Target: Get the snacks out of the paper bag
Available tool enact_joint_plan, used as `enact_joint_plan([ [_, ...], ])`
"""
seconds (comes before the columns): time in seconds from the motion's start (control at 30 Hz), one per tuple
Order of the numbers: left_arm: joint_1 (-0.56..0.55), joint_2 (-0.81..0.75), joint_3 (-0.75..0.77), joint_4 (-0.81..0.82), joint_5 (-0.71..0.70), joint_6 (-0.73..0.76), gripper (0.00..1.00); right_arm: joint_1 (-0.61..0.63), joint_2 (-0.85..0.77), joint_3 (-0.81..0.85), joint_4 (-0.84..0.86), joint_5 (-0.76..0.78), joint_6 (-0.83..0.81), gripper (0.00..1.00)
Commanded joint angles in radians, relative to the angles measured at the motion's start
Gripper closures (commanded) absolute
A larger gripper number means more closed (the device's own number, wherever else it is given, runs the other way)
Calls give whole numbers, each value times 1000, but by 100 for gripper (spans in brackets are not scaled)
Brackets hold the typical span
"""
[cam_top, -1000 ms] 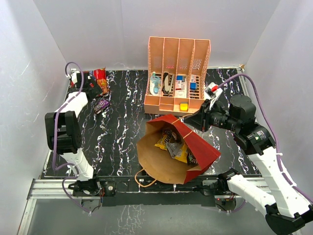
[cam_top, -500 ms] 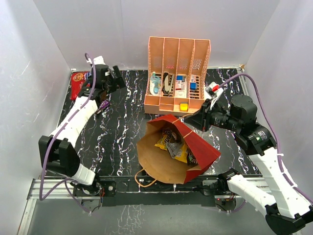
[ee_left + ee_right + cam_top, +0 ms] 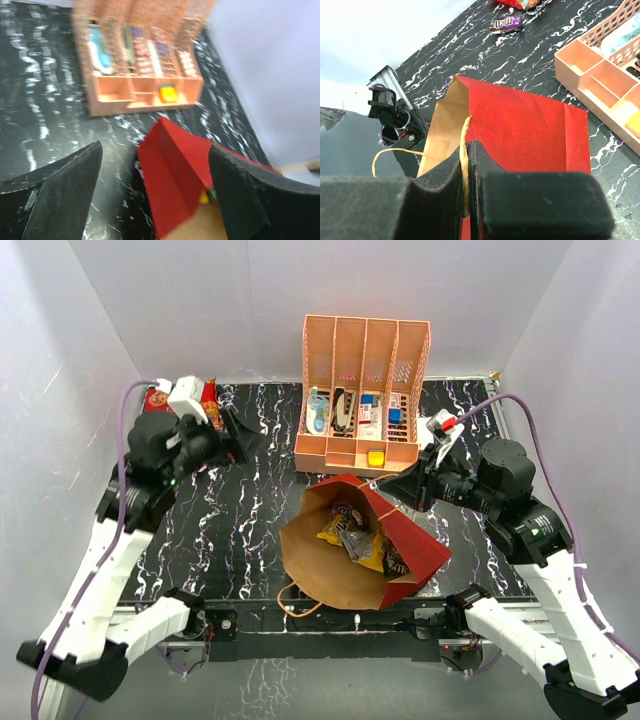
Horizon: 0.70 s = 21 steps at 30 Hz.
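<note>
Broadly, the black marbled desk [image 3: 250, 530] carries everything. The left arm [image 3: 110, 540] rises from its near base and bends toward the far left. The right arm [image 3: 540, 540] folds in from the right toward the middle.

The bag [image 3: 410, 545] lies tilted at the desk's centre. Its red side is toward the right and its open brown mouth is turned up toward the near left. Just behind it stands the peach rack [image 3: 365, 360].

The left hand [image 3: 232, 437] hovers above the far-left desk, well apart from the bag. In its wrist view the fingers [image 3: 55, 195] are spread wide with nothing between them, and the bag [image 3: 175, 165] lies ahead, seen between them.

The right hand [image 3: 412, 482] sits at the bag's far right rim. In its wrist view the hand [image 3: 468, 150] is closed tight on the twine handle [image 3: 465, 132] at the mouth's edge.

Inside the mouth lie yellow [image 3: 333, 531], brown [image 3: 350, 511] and silver [image 3: 358, 545] packets. A red packet [image 3: 207, 393] lies at the far-left corner behind the left hand. A purple packet [image 3: 506, 22] lies on the desk near it.
</note>
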State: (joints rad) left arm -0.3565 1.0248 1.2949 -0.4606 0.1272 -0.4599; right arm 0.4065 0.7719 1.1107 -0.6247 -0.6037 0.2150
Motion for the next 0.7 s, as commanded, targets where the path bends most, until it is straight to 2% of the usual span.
enact_joint_plan([
  [0.0, -38, -120, -117, 113, 359, 4, 16, 2, -6, 22, 70, 9, -13, 92],
  [0.1, -70, -132, -167, 194, 536, -1, 18, 2, 6, 32, 67, -1, -18, 92],
  [0.2, -102, -127, -191, 256, 669, 16, 24, 1, 8, 35, 63, 0, -18, 92],
  [0.33, -178, -109, -185, 222, 720, 87, 26, 1, -3, 28, 51, 17, -19, 92],
  [0.43, -262, -107, -213, 204, 679, 108, 27, 2, -6, 26, 43, 26, -22, 92],
  [0.53, -371, -126, -285, 225, 559, 106, 29, 2, -5, 26, 38, 35, -26, 92],
  [0.67, -574, -81, -320, 184, 265, 137, 32, 2, 0, 23, 46, 32, -25, 92],
])
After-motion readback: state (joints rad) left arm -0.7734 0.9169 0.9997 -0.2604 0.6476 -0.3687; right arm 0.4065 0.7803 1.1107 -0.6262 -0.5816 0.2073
